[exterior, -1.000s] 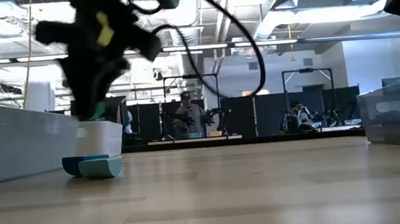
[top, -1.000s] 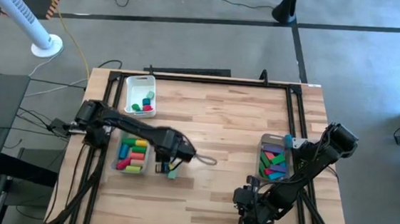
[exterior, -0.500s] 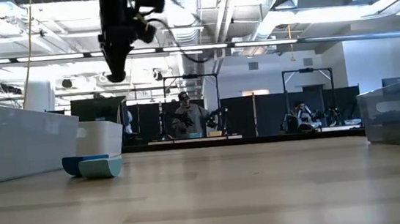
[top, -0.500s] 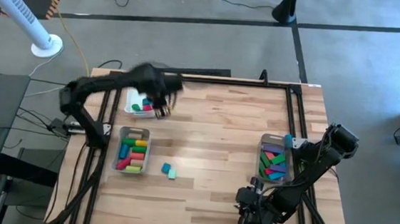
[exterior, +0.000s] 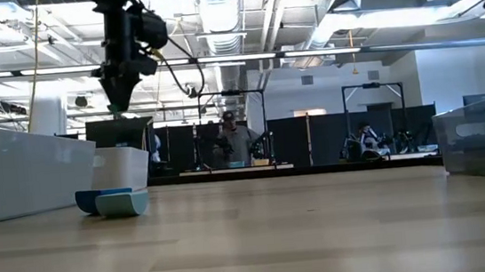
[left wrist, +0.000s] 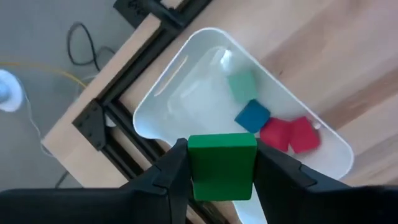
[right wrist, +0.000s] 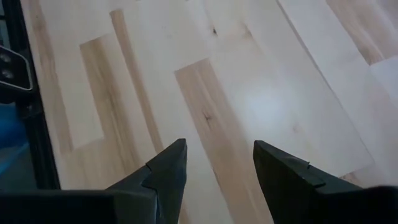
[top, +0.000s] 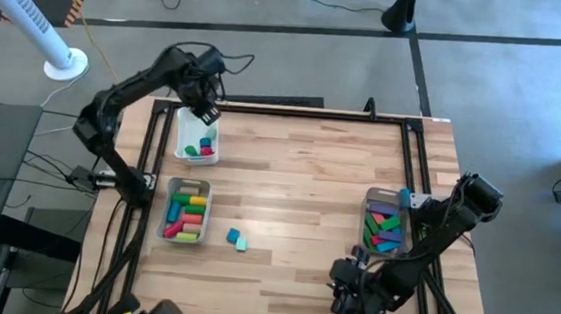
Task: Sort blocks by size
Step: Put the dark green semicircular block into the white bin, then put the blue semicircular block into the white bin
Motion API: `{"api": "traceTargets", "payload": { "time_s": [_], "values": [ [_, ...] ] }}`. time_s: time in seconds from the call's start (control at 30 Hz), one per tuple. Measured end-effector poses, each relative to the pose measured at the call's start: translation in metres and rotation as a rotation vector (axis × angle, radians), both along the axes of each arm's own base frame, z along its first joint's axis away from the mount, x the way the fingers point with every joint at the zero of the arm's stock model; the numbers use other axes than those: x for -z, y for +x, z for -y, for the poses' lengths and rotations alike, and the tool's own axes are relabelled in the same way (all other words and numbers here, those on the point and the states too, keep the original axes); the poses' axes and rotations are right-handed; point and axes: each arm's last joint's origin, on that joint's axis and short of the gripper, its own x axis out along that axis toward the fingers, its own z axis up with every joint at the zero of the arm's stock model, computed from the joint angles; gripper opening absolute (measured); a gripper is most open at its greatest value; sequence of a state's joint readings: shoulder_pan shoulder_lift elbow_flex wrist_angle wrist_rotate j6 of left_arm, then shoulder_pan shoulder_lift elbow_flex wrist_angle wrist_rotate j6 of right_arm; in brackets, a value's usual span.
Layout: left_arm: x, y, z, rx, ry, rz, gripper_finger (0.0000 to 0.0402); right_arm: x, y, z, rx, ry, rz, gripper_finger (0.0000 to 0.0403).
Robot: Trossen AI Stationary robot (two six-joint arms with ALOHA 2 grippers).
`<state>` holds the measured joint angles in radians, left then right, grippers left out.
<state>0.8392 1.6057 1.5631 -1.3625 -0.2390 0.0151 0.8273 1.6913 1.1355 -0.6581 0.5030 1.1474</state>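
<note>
The table (top: 307, 199) is pale butcher-block wood, smooth with a soft sheen, edged by a matt black metal frame (top: 295, 106). The white tray (left wrist: 186, 93) looks like glossy moulded plastic, while the green block (left wrist: 222, 165) between the left gripper's (left wrist: 222, 177) matt dark fingers (left wrist: 171, 180) has a flat, smooth painted look. The clear bins (top: 187, 211) are see-through plastic.

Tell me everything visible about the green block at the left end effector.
The green block is a small, plain, matte piece with a flat rectangular face and squared edges. It sits level between the two dark fingers of the left end effector, touched on both sides and by nothing else. It hangs in the air above the white tray at the table's far left, which already holds a green, a blue and two red blocks.
</note>
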Motion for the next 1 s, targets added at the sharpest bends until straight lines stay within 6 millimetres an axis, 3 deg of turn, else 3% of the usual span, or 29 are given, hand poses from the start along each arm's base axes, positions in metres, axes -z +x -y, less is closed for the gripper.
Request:
{"api": "traceTargets", "payload": {
  "time_s": [0.2, 0.47, 0.67, 0.83, 1.0],
  "values": [
    [0.020, -0.001, -0.014, -0.021, -0.100, 0.003, 0.0163, 0.000, 0.004, 0.005, -0.002, -0.028, -0.011, 0.0212],
    [0.060, -0.003, -0.011, -0.026, -0.205, -0.075, 0.0157, 0.001, 0.004, 0.007, 0.002, -0.036, -0.017, 0.0212],
    [0.058, 0.002, -0.005, -0.004, -0.216, -0.047, 0.0167, 0.001, 0.003, 0.007, 0.004, -0.032, -0.016, 0.0212],
    [0.040, 0.018, 0.020, 0.083, -0.232, 0.072, 0.0173, 0.001, 0.004, 0.007, 0.001, -0.036, -0.017, 0.0212],
    [0.029, 0.048, 0.070, 0.208, -0.229, 0.114, 0.0174, 0.001, 0.006, 0.009, -0.002, -0.042, -0.019, 0.0212]
  ]
}}
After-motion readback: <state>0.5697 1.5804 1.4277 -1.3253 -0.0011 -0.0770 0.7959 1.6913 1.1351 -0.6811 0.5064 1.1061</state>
